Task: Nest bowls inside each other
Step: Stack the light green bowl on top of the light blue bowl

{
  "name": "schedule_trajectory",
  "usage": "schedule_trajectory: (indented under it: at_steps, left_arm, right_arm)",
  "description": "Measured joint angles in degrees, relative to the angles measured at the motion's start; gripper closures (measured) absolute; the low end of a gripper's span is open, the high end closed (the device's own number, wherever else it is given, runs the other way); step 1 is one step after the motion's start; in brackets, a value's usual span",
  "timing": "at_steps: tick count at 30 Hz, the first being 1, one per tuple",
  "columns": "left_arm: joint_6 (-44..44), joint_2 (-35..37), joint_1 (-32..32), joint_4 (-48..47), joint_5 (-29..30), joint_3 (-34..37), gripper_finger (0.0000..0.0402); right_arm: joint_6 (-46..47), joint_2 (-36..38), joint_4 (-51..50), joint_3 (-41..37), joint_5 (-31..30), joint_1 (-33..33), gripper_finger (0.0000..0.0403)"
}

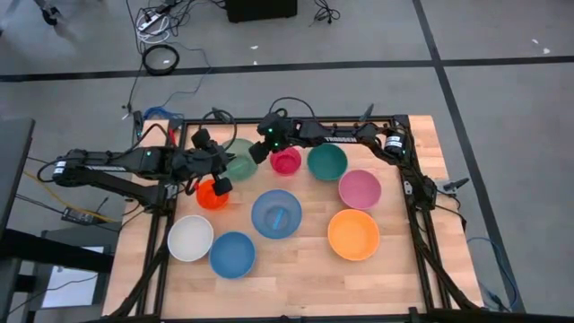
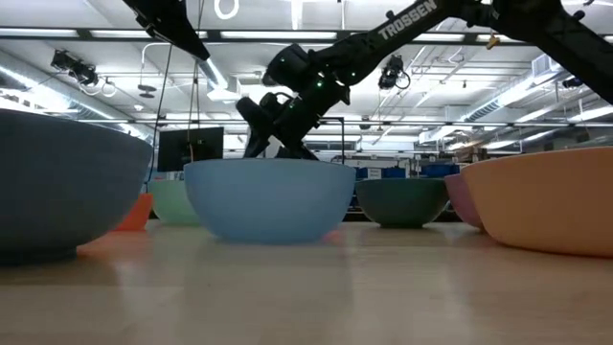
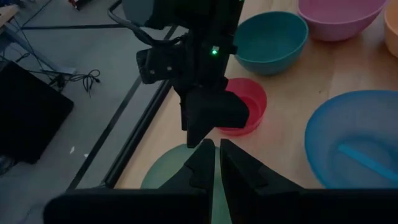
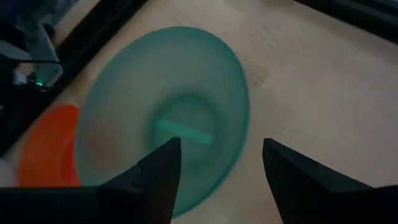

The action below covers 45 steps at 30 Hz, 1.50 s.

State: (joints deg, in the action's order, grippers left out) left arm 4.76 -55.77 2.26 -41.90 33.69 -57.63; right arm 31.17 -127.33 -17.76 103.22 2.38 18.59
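Several plastic bowls rest on their bases on the wooden table. My right gripper [image 4: 221, 146] is open at the green bowl [image 4: 168, 106], near the table's far left. One finger hangs over the bowl's hollow and the other outside its rim [image 4: 241, 118]; I see no touch. My left gripper [image 3: 216, 155] is shut on nothing and hangs above the table between the green bowl [image 1: 240, 159] and the red-orange bowl [image 1: 212, 195]. A small pink bowl [image 1: 286, 161] and a teal bowl [image 1: 327, 161] stand to the right of the green one.
A mauve bowl [image 1: 360, 189] and an orange bowl [image 1: 353, 234] stand at the right. The light blue bowl [image 1: 276, 213] sits mid-table, with the blue bowl [image 1: 232, 254] and the white bowl [image 1: 190, 238] near the front left. A black frame [image 1: 408, 161] borders the table.
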Motion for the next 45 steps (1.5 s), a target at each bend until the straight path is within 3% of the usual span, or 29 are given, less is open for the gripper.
schedule_trajectory:
  at_steps: [45]
  left_arm:
    - [2.0,0.0,0.0,0.1,-1.5,0.0,0.0366]
  right_arm:
    - [1.6,0.0,-3.5,-0.6,-9.0,-5.1,0.0195]
